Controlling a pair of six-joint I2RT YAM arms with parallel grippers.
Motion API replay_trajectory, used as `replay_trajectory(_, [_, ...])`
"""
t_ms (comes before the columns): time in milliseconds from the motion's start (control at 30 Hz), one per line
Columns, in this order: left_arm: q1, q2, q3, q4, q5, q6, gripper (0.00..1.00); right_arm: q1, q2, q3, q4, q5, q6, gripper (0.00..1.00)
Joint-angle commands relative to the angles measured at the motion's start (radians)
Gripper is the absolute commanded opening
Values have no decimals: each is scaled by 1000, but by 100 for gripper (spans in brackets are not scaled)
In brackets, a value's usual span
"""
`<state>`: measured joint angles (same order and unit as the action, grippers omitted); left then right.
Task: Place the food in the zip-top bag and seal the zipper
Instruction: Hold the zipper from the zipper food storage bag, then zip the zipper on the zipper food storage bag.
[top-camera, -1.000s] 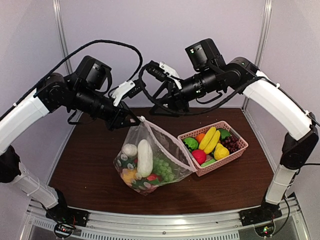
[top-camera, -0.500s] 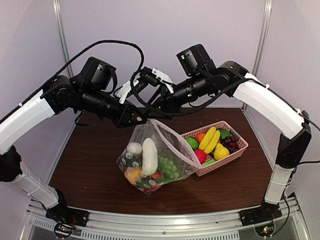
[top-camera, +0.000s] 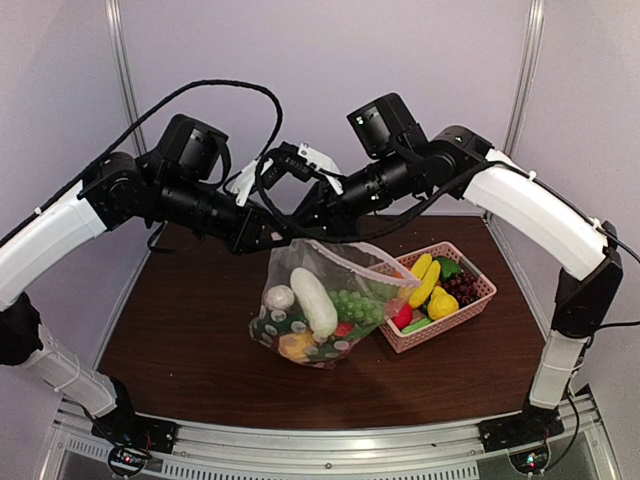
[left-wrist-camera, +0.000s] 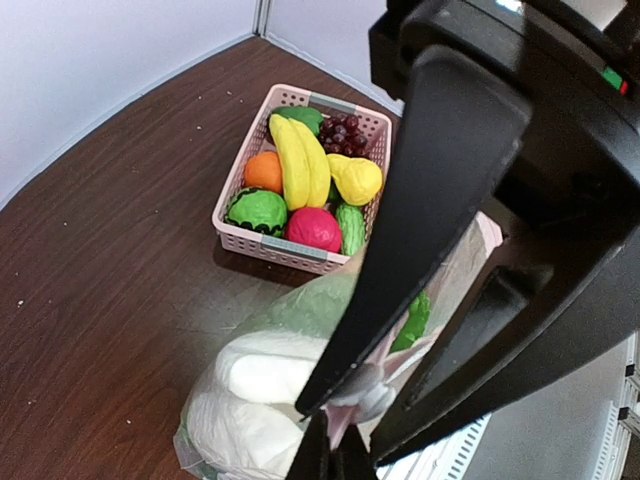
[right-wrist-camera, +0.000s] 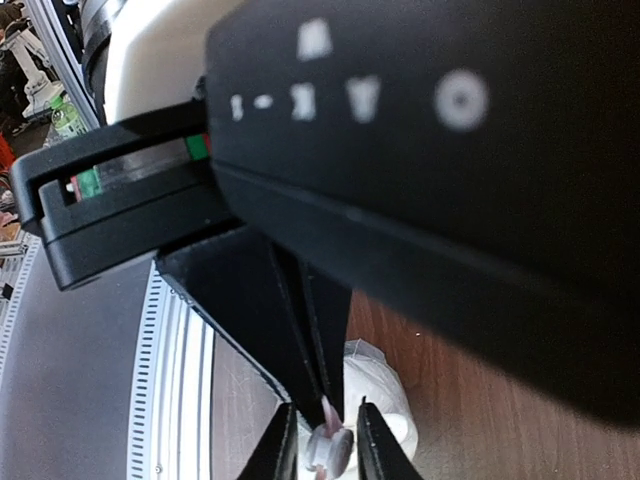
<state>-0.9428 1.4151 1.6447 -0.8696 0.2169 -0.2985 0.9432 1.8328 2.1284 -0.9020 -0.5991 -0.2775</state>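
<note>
The clear zip-top bag (top-camera: 372, 278) hangs by its top corner, bulging with food: a white long vegetable (top-camera: 313, 300), green grapes (top-camera: 352, 305), a white round piece (top-camera: 280, 297). My left gripper (top-camera: 283, 238) is shut on the bag's pink zipper edge (left-wrist-camera: 345, 415), seen at the bottom of the left wrist view (left-wrist-camera: 330, 462). My right gripper (top-camera: 302, 230) meets it there, its fingers (left-wrist-camera: 440, 200) still closing on either side of the white slider tab (left-wrist-camera: 388, 388). The right wrist view shows the slider (right-wrist-camera: 330, 452) between my right gripper's (right-wrist-camera: 326, 420) tips.
The pink lattice basket (top-camera: 478, 302) stands right of the bag, holding bananas (top-camera: 425, 280), a red round fruit, dark grapes and green pieces. It shows in the left wrist view (left-wrist-camera: 290, 248). The bag's lower right side overlaps the basket's near left corner.
My right gripper came down and left to the bag's top corner beside my left gripper. The hanging bag swung right, toward the basket.
</note>
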Motion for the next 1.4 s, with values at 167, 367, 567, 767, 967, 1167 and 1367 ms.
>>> replay_trajectory(167, [1, -40, -11, 83, 9, 3, 0, 4, -37, -34, -20, 79, -41, 10])
replay_trajectory(367, [7, -46, -26, 77, 1, 14, 0, 5, -63, -84, -24, 112, -66, 7])
replay_trajectory(567, [20, -56, -41, 75, -20, 24, 0, 5, -73, -107, -41, 140, -90, 1])
replay_trajectory(767, [39, -85, -58, 49, -85, 52, 0, -10, -81, -128, -71, 170, -137, 0])
replay_trajectory(967, [50, -149, -111, 47, -161, 91, 0, -60, -75, -115, -125, 158, -169, 0])
replay_trajectory(1167, [69, -191, -160, 46, -202, 113, 0, -114, -92, -131, -168, 147, -195, 0])
replay_trajectory(1367, [95, -199, -187, 47, -239, 125, 0, -175, -123, -171, -192, 149, -210, 0])
